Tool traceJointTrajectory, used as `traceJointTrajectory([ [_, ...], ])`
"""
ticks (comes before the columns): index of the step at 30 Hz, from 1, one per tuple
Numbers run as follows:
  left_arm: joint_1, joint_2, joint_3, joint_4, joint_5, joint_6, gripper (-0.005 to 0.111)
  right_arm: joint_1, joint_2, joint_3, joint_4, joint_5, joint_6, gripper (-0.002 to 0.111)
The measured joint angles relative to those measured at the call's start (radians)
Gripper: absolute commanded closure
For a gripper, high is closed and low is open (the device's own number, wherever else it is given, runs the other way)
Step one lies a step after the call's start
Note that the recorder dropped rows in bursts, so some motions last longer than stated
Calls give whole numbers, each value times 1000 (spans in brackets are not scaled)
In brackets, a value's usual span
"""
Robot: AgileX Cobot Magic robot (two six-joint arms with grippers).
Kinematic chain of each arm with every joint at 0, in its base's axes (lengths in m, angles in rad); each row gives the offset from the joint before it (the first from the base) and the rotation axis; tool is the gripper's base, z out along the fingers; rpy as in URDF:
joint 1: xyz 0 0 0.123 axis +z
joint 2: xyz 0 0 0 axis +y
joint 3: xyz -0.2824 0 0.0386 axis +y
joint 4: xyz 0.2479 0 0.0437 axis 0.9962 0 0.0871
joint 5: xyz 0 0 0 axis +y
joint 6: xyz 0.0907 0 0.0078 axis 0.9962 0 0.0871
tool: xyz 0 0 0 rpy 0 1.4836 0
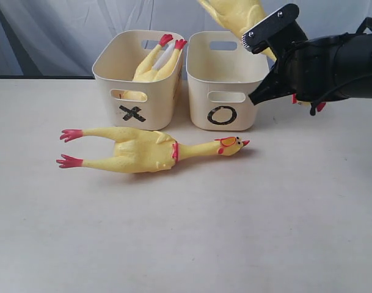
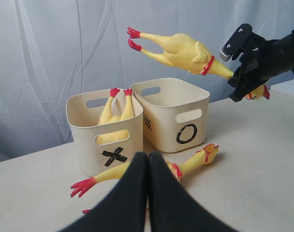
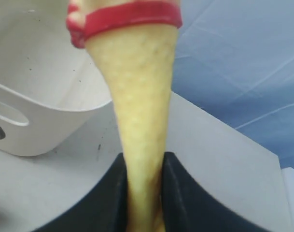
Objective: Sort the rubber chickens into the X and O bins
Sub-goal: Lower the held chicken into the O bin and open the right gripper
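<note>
One rubber chicken (image 1: pixel 143 149) lies flat on the table in front of the bins, its head toward the O bin (image 1: pixel 201 107). A second chicken (image 1: pixel 155 61) stands head-down in the X bin (image 1: pixel 161 104) with its red feet sticking up. My right gripper (image 1: pixel 263 60) is shut on the neck of the third chicken (image 2: pixel 185 50) and holds it in the air above the O bin (image 2: pixel 166 130), body and feet reaching out over the X bin's side. The right wrist view shows the neck (image 3: pixel 139 111) pinched between the fingers (image 3: pixel 168 179). My left gripper (image 2: pixel 147 159) is shut, holding nothing, high over the table.
A pale curtain (image 1: pixel 51 30) hangs behind the bins. The two bins stand side by side with a narrow gap. Bare tabletop (image 1: pixel 234 232) stretches in front of the lying chicken.
</note>
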Motion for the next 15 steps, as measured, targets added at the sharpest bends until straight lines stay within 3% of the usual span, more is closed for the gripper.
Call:
traceJointTrajectory([
  [15,0,0,0,0,0,0,107,0,65,-27,4,19,2,109],
])
